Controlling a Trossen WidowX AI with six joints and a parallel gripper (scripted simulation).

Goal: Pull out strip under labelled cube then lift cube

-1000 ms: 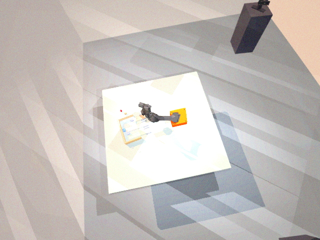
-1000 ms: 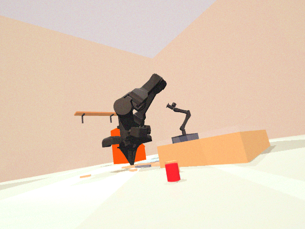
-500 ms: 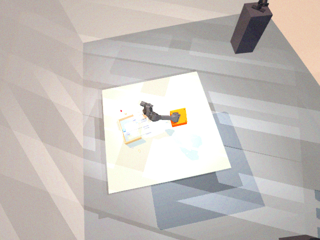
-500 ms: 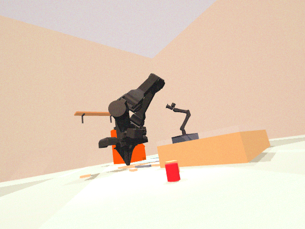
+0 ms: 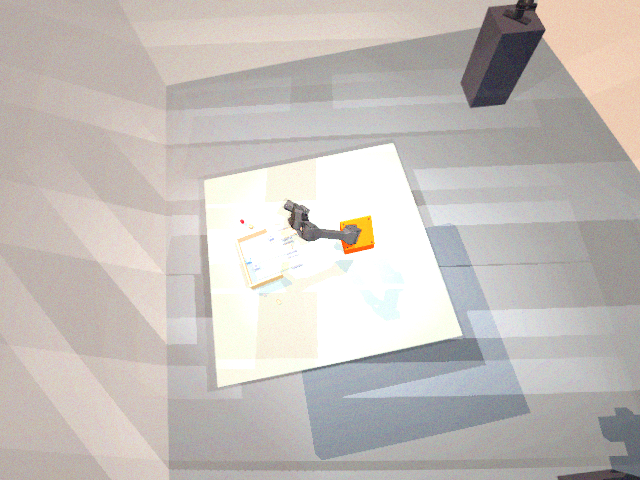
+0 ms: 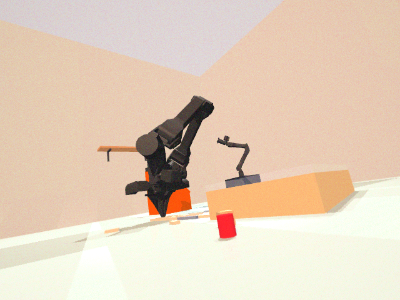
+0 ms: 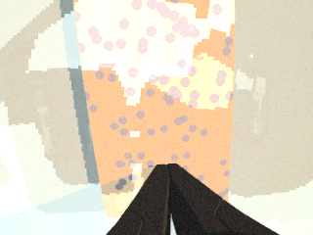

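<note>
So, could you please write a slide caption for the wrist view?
Closed end effector with tips on an orange, dot-speckled strip.

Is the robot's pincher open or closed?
Closed, holding nothing. The dark gripper has its jaws pressed together into one point over the dotted orange strip.

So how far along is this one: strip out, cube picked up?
Nothing looks finished. In hand: the gripper is shut with nothing between its fingers, its tip pressed down on the orange dotted strip, which fits dragging that strip; whether it is out from under the cube cannot be told. Left: no labelled cube can be made out in any view, so the pick and the hold-up are not yet done.
</note>
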